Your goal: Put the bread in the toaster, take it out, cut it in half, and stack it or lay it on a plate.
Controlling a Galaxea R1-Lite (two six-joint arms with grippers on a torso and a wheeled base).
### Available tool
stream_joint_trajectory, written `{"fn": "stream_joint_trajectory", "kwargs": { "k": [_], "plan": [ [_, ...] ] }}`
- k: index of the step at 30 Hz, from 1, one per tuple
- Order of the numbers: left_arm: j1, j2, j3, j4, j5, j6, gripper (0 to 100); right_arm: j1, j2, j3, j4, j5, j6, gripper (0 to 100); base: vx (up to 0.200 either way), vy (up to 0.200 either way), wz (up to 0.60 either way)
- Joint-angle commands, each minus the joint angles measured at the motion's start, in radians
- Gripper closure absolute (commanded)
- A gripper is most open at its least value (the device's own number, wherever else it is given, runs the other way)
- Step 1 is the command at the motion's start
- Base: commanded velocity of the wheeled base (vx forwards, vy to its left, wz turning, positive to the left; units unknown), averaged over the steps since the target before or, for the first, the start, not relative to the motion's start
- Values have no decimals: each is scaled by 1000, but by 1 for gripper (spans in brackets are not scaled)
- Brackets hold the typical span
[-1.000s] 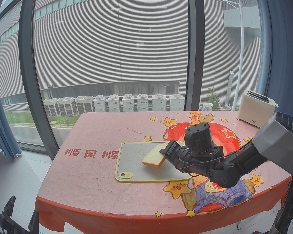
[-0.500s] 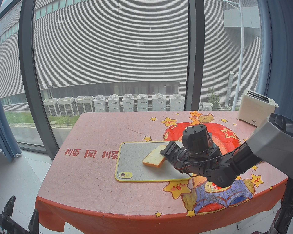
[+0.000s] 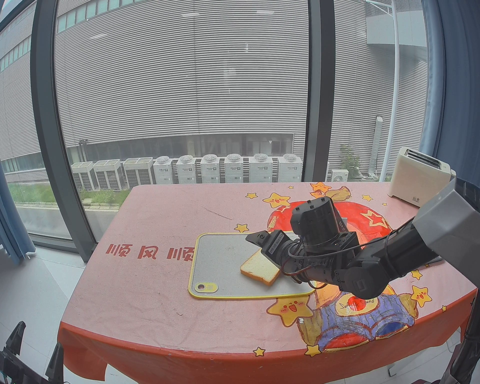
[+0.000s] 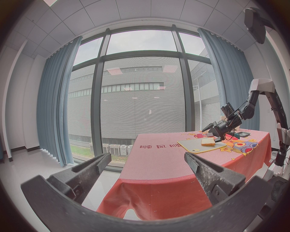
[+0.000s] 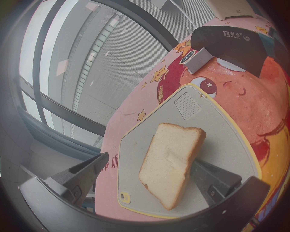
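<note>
A slice of bread (image 3: 260, 268) (image 5: 172, 163) lies on the grey, yellow-rimmed cutting board (image 3: 220, 260) (image 5: 223, 145), its right edge resting on one finger (image 5: 211, 178) of my right gripper. The right gripper (image 3: 262, 252) (image 5: 149, 161) is open, its jaws spread wide on either side of the slice, with the other finger (image 3: 257, 237) raised above it. The white toaster (image 3: 419, 176) (image 5: 232, 7) stands at the table's far right corner. My left gripper (image 4: 147, 156) (image 3: 36, 345) hangs open and holds nothing, low off the table's front left corner.
A black-bladed cleaver (image 5: 235, 45) with a grey handle lies on the red printed tablecloth (image 3: 165, 310) just right of the board. A large window and blue curtains stand behind the table. The cloth left of the board and along the near edge is bare.
The right gripper has opened and let go of the bread. The slice, held tilted above the board before, now lies lower and a little nearer the board's front right.
</note>
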State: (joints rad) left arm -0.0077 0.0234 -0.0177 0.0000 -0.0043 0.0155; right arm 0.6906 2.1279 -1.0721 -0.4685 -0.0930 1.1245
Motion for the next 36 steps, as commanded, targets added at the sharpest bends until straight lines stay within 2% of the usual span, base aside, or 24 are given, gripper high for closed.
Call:
{"fn": "stream_joint_trajectory", "kwargs": {
  "k": [1,9,14,18,25,28,36],
  "plan": [
    [0,1,18,0,0,0,0,10,-37,-52,51,1,1,0,0,0,0],
    [0,1,18,0,0,1,0,23,-48,-100,145,2,-3,0,0,0,0],
    [0,1,18,0,0,1,0,23,-36,-161,264,4,-2,0,0,0,0],
    [0,1,18,0,0,1,0,23,-31,-150,317,2,-2,0,0,0,0],
    [0,1,18,0,0,3,0,26,-85,-143,326,2,-6,0,0,0,0],
    [0,1,18,0,0,3,0,26,-100,-149,389,2,-6,0,0,0,0],
    [0,1,18,0,0,3,0,27,-114,-98,384,2,-8,0,0,0,0]
  ]
}}
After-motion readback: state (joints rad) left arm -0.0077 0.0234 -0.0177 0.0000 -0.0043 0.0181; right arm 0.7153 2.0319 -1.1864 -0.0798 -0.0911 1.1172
